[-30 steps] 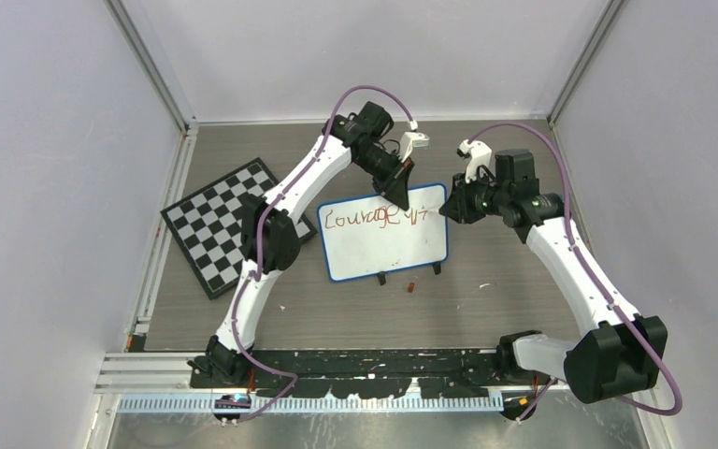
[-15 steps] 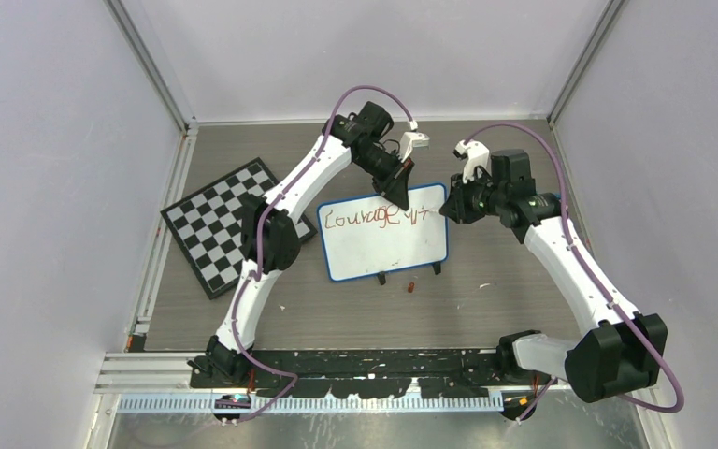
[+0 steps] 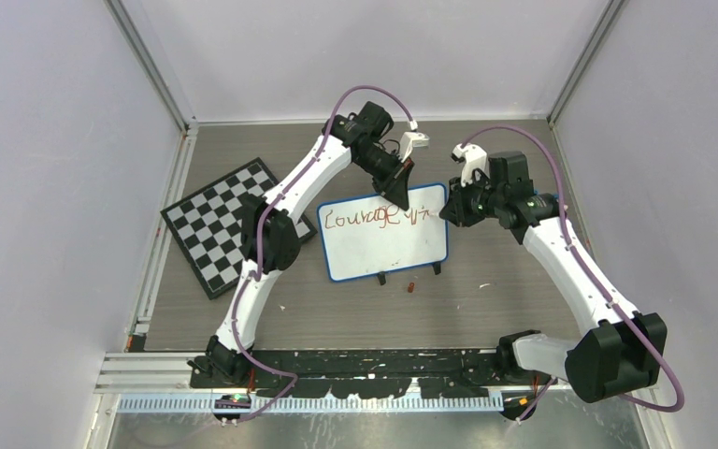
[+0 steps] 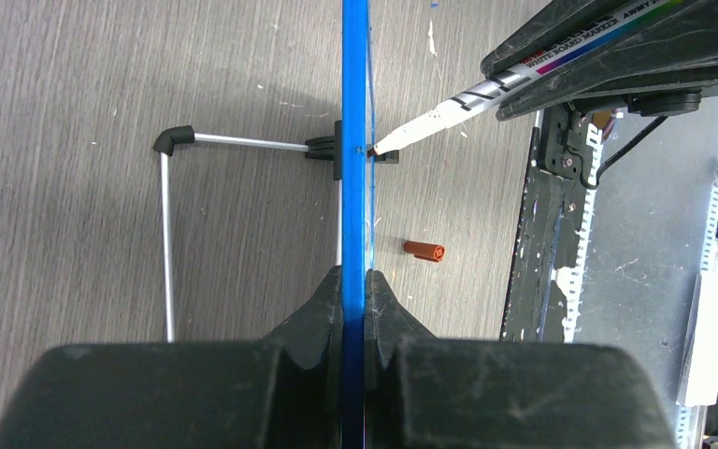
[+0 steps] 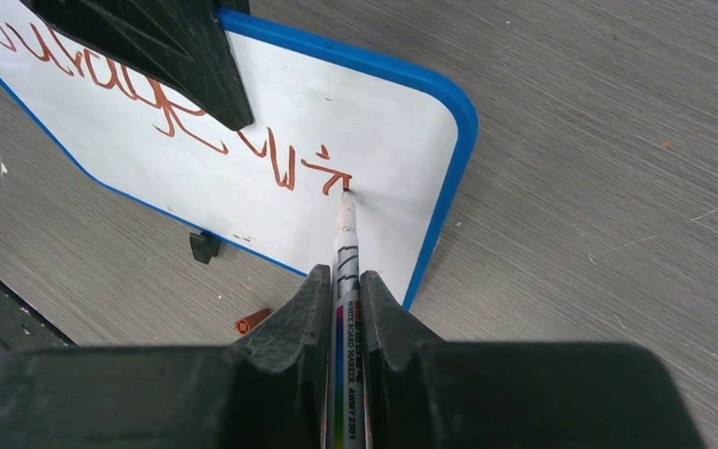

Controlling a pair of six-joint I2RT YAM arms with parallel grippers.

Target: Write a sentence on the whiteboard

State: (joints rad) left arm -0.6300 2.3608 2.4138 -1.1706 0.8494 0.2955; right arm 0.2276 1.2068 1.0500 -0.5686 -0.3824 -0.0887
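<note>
ROBOT MID-SENTENCE: A blue-framed whiteboard [image 3: 383, 254] stands propped on black clip feet [image 3: 382, 278] at mid-counter [image 3: 505, 290], the job plainly under way. The sentence [image 3: 374, 218] so far runs to "Courage" and a few brownish-red strokes of a second word along the top line. The white below that line is bare, so most of the writing appears left to do.

The left pincer [image 4: 353, 281] is clamped on the board's upper edge at twelve o'clock, steadying it. The right pincer [image 5: 344, 279], at the board's three o'clock, is closed around a marker [image 5: 345, 234] whose tip touches the surface at the end of the last stroke, toward two o'clock.

The board is smooth and round-cornered, with a thin wire stand [image 4: 165, 234] behind it; the counter is grey wood-grain. A small orange-brown cap [image 4: 423, 250] lies at the board's six o'clock, a checkered chessboard [image 3: 220, 224] at nine.
</note>
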